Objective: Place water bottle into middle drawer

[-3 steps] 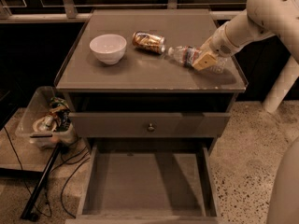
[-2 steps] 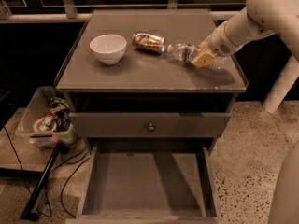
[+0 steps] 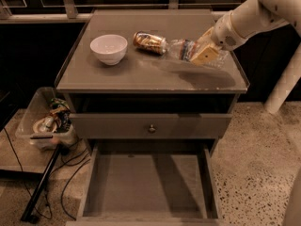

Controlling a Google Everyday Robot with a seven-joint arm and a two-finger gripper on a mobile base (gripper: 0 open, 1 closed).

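Little is seen shifted since before. The water bottle (image 3: 181,48) is held just above the cabinet top (image 3: 141,74), long axis 9-to-3 o'clock, neck toward 9. Its 3 o'clock end is covered by the gripper (image 3: 205,55).

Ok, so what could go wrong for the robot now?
The gripper is at the water bottle, which is held right beside the can; moving it could knock the can rolling. The clear bottle might slip. The open middle drawer is low down, under a shut drawer front, so a drop could miss it.
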